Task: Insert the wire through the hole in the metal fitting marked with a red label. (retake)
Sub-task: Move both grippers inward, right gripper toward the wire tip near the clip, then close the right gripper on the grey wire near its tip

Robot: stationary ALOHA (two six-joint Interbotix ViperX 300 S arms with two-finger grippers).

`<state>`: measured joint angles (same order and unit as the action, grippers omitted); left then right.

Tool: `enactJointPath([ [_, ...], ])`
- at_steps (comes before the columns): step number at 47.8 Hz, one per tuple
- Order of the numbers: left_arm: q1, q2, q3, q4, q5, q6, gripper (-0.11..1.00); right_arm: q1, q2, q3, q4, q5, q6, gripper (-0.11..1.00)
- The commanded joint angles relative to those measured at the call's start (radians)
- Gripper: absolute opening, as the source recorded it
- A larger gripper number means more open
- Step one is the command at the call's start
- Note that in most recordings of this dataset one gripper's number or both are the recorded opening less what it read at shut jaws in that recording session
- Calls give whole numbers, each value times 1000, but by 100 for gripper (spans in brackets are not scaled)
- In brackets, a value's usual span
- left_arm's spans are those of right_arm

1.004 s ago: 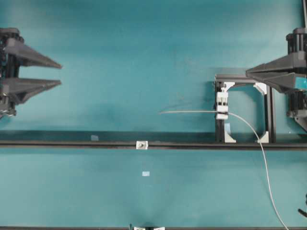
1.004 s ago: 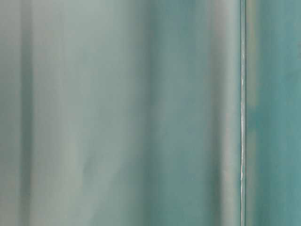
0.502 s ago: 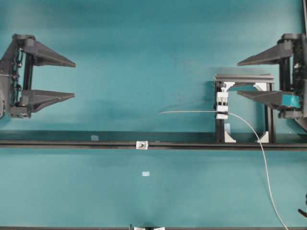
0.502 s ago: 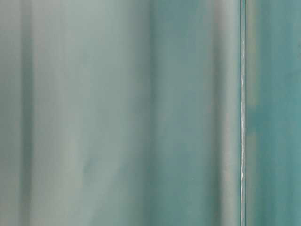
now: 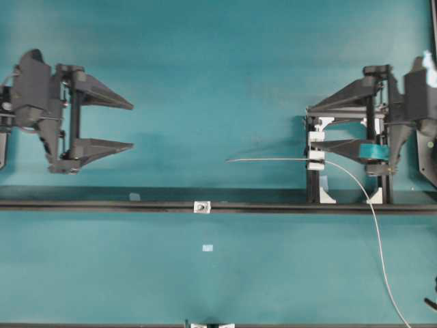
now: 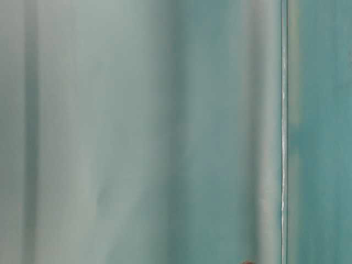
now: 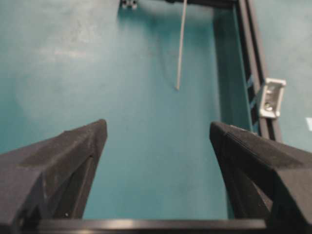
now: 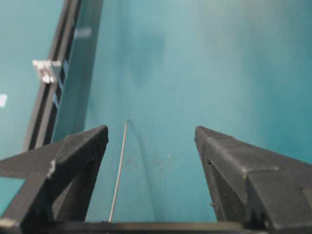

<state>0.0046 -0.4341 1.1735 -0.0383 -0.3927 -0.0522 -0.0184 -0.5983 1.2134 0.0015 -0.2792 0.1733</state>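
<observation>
The thin pale wire is held in a white clip on a black frame. Its straight tip points left and its tail curves down to the right. The small silvery metal fitting with a dark hole sits on the black rail. My left gripper is open and empty, far left of the wire tip. It sees the wire and the fitting ahead. My right gripper is open above the frame, one fingertip over the clip, the other over the frame's top edge. The wire lies between its fingers, near one finger.
A black rail runs across the table. The black frame stands on it at the right. A pale blue tape patch lies below the fitting. A second rail runs along the bottom edge. The table-level view is blurred teal.
Both grippers have moved in toward the middle. The right gripper's fingers have spread apart and now reach over the frame to the clip. The wire has not moved.
</observation>
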Motion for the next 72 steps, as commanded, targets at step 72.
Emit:
enactJointPath([
  [72,-3,327,-112,0,-44,3,84,44,643,-321,2,-9,132,81],
])
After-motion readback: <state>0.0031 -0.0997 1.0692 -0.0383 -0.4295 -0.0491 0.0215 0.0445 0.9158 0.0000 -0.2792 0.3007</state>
